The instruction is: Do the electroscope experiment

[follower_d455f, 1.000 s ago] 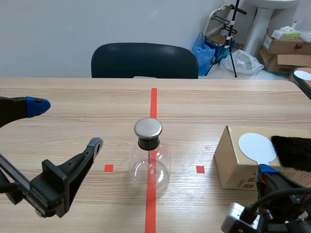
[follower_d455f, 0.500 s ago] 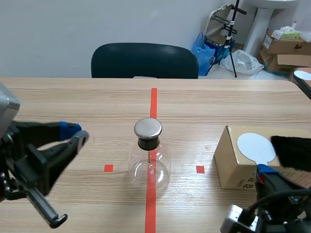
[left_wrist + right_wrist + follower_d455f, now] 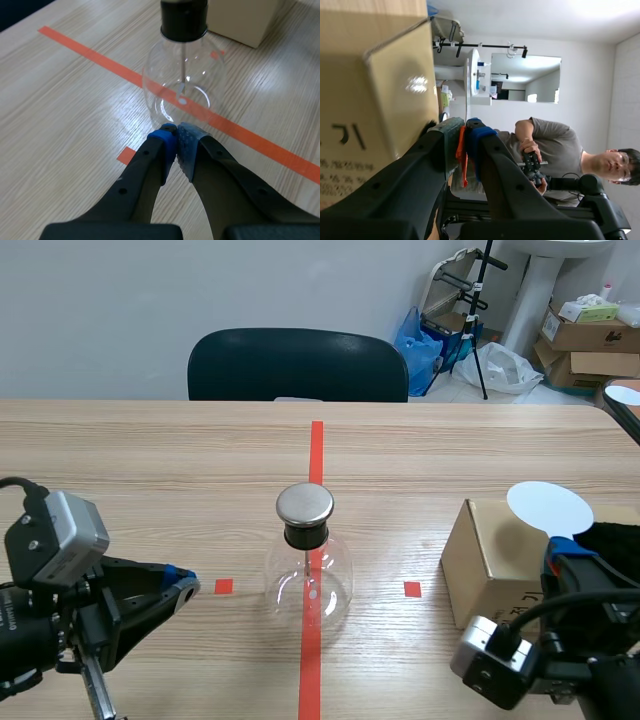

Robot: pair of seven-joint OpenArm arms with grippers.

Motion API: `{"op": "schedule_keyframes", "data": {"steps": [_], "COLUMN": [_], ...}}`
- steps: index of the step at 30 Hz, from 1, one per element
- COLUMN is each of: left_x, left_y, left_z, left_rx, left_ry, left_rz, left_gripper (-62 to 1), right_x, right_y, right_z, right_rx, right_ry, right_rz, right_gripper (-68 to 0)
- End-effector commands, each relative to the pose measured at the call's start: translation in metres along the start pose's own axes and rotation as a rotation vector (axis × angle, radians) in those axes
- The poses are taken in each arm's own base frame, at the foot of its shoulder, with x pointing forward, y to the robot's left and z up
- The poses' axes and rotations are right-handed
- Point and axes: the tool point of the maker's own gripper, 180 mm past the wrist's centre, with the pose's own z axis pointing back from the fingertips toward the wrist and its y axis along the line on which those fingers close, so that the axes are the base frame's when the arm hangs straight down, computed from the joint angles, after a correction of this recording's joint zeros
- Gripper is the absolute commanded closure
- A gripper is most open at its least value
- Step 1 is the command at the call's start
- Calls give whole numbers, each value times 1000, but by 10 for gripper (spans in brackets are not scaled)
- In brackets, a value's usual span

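The left fingers (image 3: pixel 189 146) are pressed together on nothing. They sit low over the counter (image 3: pixel 150 460), with the flask (image 3: pixel 182 85) just ahead of their tips. The right fingers (image 3: pixel 479 140) pinch the thin orange handle (image 3: pixel 462 155) of the white disc (image 3: pixel 550 508). The disc stands up beyond them, above the box (image 3: pixel 485 560). The black fur (image 3: pixel 615 540) lies just beside them on the box top, and whether the disc touches it cannot be told.

So the task looks early. The disc is in hand, which is the one step clearly done. Rubbing it on the fur to charge it may or may not be finished (nothing here shows a charge). What seems left is the main part: carrying the disc across to the metal cap (image 3: pixel 305 503), which is well apart from the right fingers, and holding it near or against the cap. A rod hangs inside the flask, but its leaf is too small to read, so no reaction can be judged. The left fingers seem placed to steady the flask if needed.
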Motion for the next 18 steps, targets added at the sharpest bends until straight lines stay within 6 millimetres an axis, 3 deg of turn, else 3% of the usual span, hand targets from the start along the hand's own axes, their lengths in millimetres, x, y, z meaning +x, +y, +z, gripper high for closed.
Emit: {"op": "schedule_keyframes", "data": {"steps": [1,8,18], "left_x": [8,-12,-12], "left_y": [-3,-7,-21], "left_z": [-6,-21,-43], "left_rx": [-37,-126,-190], "left_ry": [-41,-32,-52], "left_rz": [3,44,57], "left_gripper": [-27,-27,-27], "right_x": [4,26,52], "right_y": [-21,-28,-43], "right_z": [-3,-2,-13], "right_rx": [-87,-118,-181], "right_ry": [-17,-44,-28], "right_rz": [0,21,-37], "right_gripper": [-11,-11,-11]}}
